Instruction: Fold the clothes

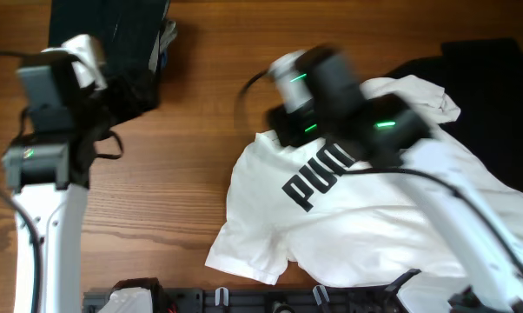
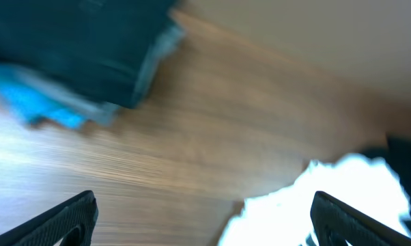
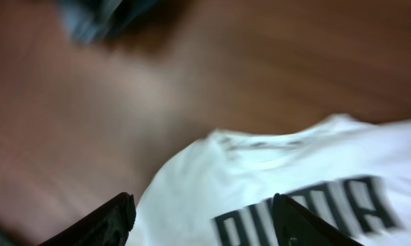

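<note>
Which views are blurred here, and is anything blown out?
Overhead: table grain sharp, left arm blurred, right arm motion-smeared over the T-shirt. Left wrist: whole frame smeared, T-shirt clipped to featureless white, dark cloth soft-edged. Right wrist: blurred throughout, PUMA lettering streaked yet legible, wood looks darker and redder.

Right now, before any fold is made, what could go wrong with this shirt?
The shirt lies crumpled and skewed, so a fold now may lock in creases. It lies against a black cloth at the back right; a grab there might catch both. The right fingers are open over the collar and could pinch just one layer.
</note>
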Motion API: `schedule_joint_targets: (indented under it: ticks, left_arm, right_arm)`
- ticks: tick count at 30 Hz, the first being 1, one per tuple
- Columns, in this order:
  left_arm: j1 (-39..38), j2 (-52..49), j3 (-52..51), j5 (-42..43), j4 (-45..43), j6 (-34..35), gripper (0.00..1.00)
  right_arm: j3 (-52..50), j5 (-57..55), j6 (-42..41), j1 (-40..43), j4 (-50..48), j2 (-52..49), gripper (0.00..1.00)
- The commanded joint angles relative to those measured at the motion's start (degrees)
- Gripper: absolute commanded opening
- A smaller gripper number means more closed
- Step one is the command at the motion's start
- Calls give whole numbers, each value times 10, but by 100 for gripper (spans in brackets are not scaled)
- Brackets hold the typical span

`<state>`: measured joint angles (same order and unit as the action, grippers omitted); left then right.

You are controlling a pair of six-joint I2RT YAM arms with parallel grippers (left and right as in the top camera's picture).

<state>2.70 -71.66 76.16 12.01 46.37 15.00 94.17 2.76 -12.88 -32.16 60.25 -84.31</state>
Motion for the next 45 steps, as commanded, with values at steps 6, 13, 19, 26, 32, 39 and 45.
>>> schedule_joint_targets:
  ticks: [6,13,19,26,32,39,45]
  left_arm:
    - [-225,-280,9,31,-126,-163,82]
    - [-258,-455,9,94,-196,-163,69]
    - [-284,-499,9,94,-187,-164,44]
    - [-311,-518,9,-202,-184,-116,4]
    - [-175,-517,9,-340,-183,-40,4]
    - [-75,-459,10,-9,-188,-146,27]
    - [-210,-461,10,120,-279,-202,55]
  right_arm:
    - [17,13,-69,161,15,43,70]
    - [17,-15,-73,161,40,39,70]
    - [17,-38,-72,161,39,39,70]
    - [17,-45,-72,161,38,39,69]
    - [17,-45,-72,161,37,38,69]
    - [17,-76,-83,161,49,38,70]
    - [17,-76,-83,161,54,38,71]
